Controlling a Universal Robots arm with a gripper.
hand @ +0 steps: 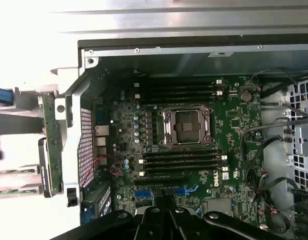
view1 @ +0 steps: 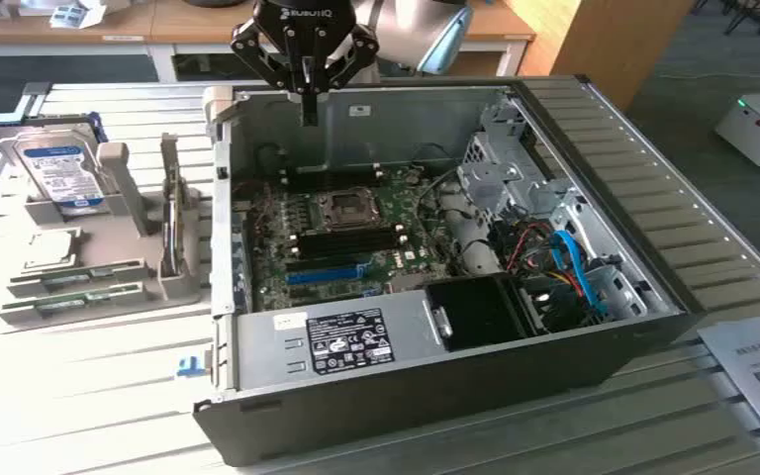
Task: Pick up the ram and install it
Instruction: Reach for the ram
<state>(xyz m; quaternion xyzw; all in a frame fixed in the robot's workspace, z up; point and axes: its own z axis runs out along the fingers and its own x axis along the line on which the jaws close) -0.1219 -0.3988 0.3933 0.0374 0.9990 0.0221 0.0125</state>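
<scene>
**1. Fingers.** I see the gripper [view1: 309,117] hanging over the inside of the open computer case [view1: 486,366], pointing straight down. Its fingers are pressed together, and I can make out nothing pinched between them.

**2. Ram.** The ram [view1: 74,278] stands on edge in a grey tray [view1: 127,267] on the table [view1: 90,396]. It is outside the case and well apart from the fingers, off toward the exterior view's left and lower than they are. A second green stick [view1: 76,301] lies just beside it and parallel to it, a little farther from the fingers.

**3. Below the fingers.** The motherboard [view1: 353,237] lies on the floor of the case. In the wrist view, the CPU socket [hand: 186,126] sits beneath and ahead of the fingers. A bank of black memory slots [hand: 181,160] lies between the socket and the fingers, and another bank lies beyond the socket. The blue slot [view1: 325,272] is the board feature closest under the fingers in the wrist view.

**4. Other items.** A hard drive [view1: 60,168] with a blue-and-white label stands upright on the table, on the same side of the fingers as the ram. A green card [view1: 175,213] stands on edge between the hard drive and the case wall.
</scene>
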